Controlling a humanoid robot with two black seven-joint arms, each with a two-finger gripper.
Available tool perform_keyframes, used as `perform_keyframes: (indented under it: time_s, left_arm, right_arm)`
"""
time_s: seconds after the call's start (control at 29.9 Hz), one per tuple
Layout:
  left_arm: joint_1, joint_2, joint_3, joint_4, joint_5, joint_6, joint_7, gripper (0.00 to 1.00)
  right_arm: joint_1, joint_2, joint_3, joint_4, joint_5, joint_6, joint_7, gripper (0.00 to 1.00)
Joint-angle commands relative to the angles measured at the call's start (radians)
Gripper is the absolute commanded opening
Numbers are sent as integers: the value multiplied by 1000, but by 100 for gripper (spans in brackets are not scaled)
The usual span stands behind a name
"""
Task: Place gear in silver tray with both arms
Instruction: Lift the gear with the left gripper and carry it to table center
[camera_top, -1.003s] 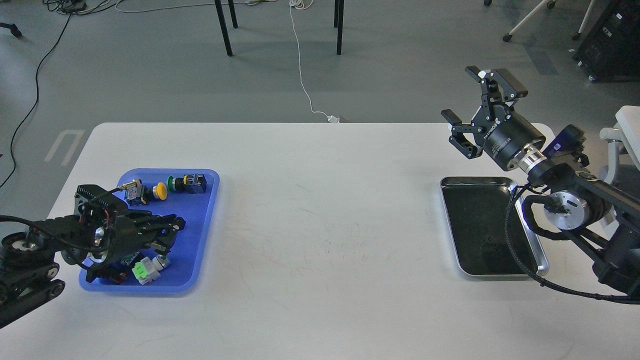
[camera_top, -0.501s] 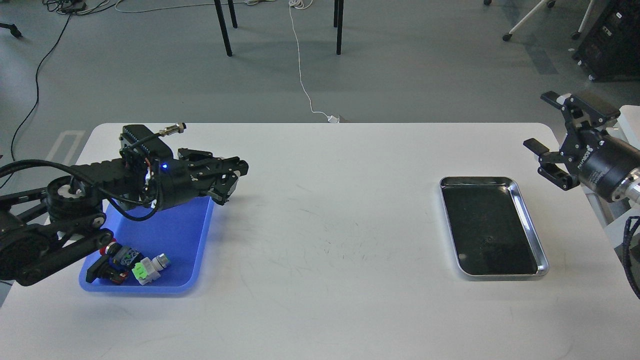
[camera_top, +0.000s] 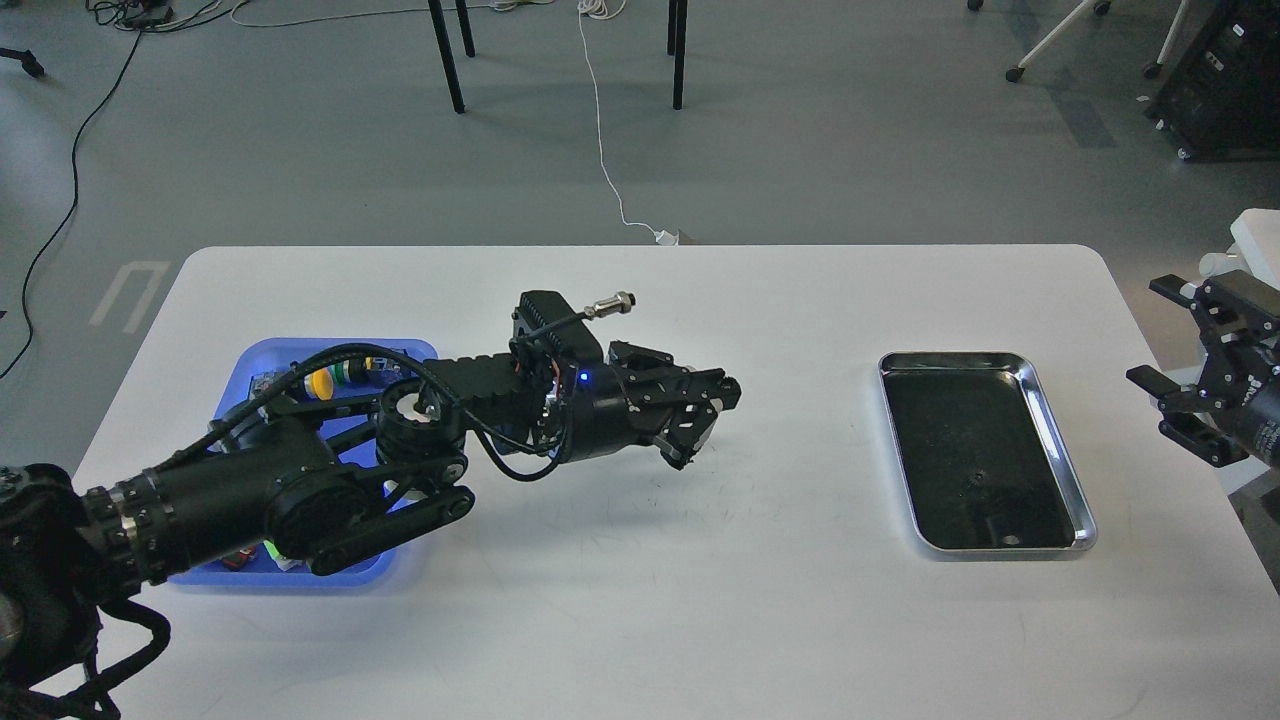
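Head view shows our left gripper (camera_top: 700, 415) over the middle of the white table (camera_top: 640, 600), its fingers drawn close together; we cannot tell if anything is between them. The left arm (camera_top: 300, 490) stretches out flat from the blue tray (camera_top: 405, 352). Half a second ago this claw was by the blue tray. Our right gripper (camera_top: 1185, 395) is spread wide and holds nothing, now farther right. The silver tray (camera_top: 1060, 440) lies bare between them.

1. Table (camera_top: 640, 600): white.
2. Silver tray (camera_top: 1060, 455): shiny silver rim, dark reflective bottom.
3. Plastic tray (camera_top: 300, 352): blue.
4. Left arm (camera_top: 300, 490): black.
5. Push-button (camera_top: 320, 381): yellow.
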Motion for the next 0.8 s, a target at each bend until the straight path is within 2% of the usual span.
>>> perform_keyframes:
  time_s: [0.0, 0.23, 0.64, 0.7, 0.77]
  left_arm:
    - [12, -74, 28, 49, 58, 4, -2, 20]
    - [23, -152, 31, 162, 73, 4, 0, 20]
    - [46, -200, 62, 230, 90, 5, 1, 25]
    - [46, -200, 62, 230, 90, 5, 1, 31]
    - [46, -198, 62, 230, 87, 5, 1, 42]
  right_arm:
    - [-10, 0, -1, 1, 1, -4, 1, 97]
    - [-18, 1, 0, 49, -1, -44, 1, 97]
    - [-7, 12, 12, 73, -1, -98, -1, 97]
    - [-4, 15, 12, 73, -1, -98, -2, 97]
    - [-2, 21, 14, 73, -2, -98, -2, 97]
